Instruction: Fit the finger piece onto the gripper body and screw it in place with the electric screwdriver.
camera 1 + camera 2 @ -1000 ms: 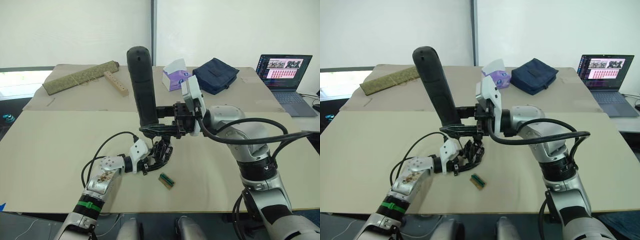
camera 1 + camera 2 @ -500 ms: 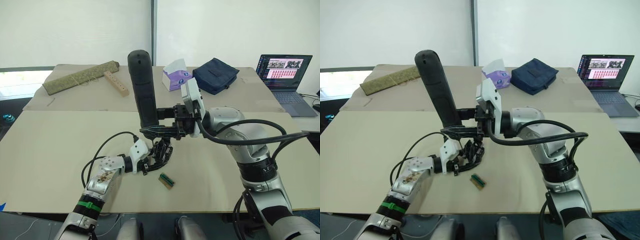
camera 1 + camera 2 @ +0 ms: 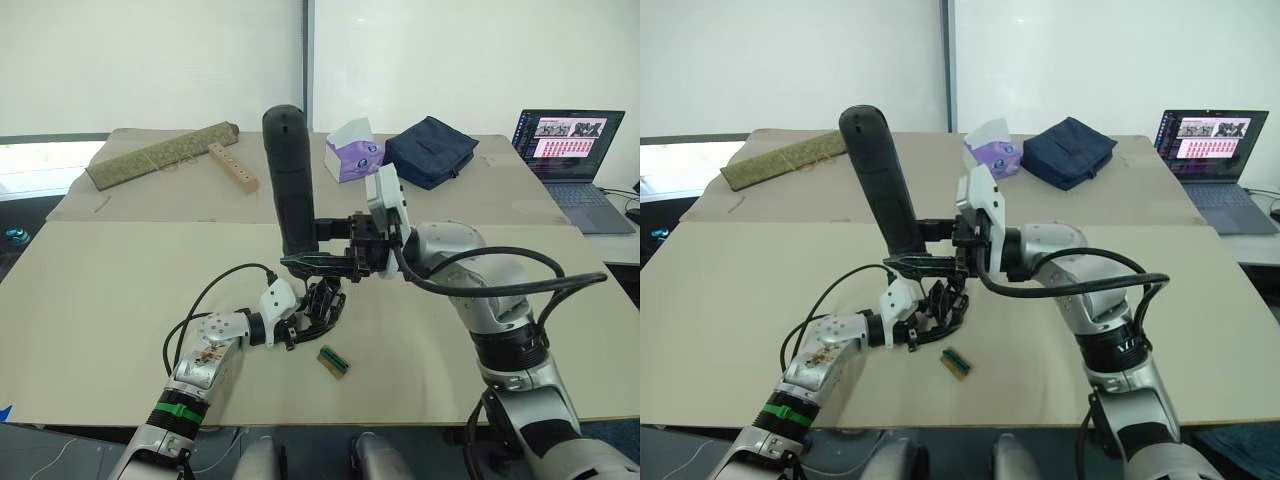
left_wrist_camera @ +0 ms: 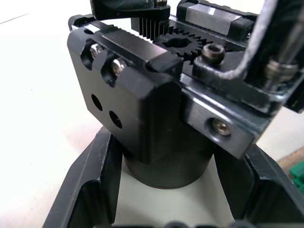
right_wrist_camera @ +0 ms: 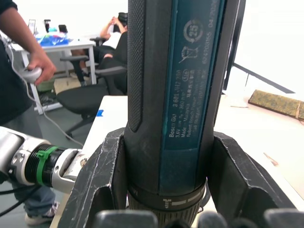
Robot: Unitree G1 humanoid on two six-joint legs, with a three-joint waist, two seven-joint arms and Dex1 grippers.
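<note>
A: Where is the gripper body [image 3: 322, 306]?

B: On the tan table [image 3: 100, 290], near the middle of its front half; the left gripper [image 3: 300, 318] has its two black fingers clamped on either side of the round base, as the left wrist view shows; the block [image 4: 142, 109] sits upright between them, with a gear and screw heads on its top face.

A: And the screwdriver?

B: The electric screwdriver [image 3: 290, 180] stands nearly upright just above the gripper body, thick end up, leaning a little toward the robot's left; the right gripper [image 3: 335, 250] grasps it low on the barrel, one finger on each side; in the right wrist view the fingers [image 5: 102, 180] press against the black barrel [image 5: 175, 95] with its printed label.

A: The bit?

B: I cannot tell whether it touches a screw; the tip is hidden among the black parts.

A: The finger piece?

B: I cannot make it out apart from the gripper body.

A: What lies around?

B: A small green block [image 3: 334, 362] lies on the table just beside the left gripper, on the near side, not touching it; a black cable [image 3: 205, 300] loops from the left arm over the table; further back lie a rolled green mat [image 3: 160, 155], a wooden strip with holes [image 3: 232, 166], a purple tissue box [image 3: 349, 152] and a dark blue bag [image 3: 431, 150]; an open laptop [image 3: 570, 145] stands at the far right; in the right wrist view a person's hand [image 5: 40, 64] holds a pale object beside an office chair [image 5: 92, 95].
</note>
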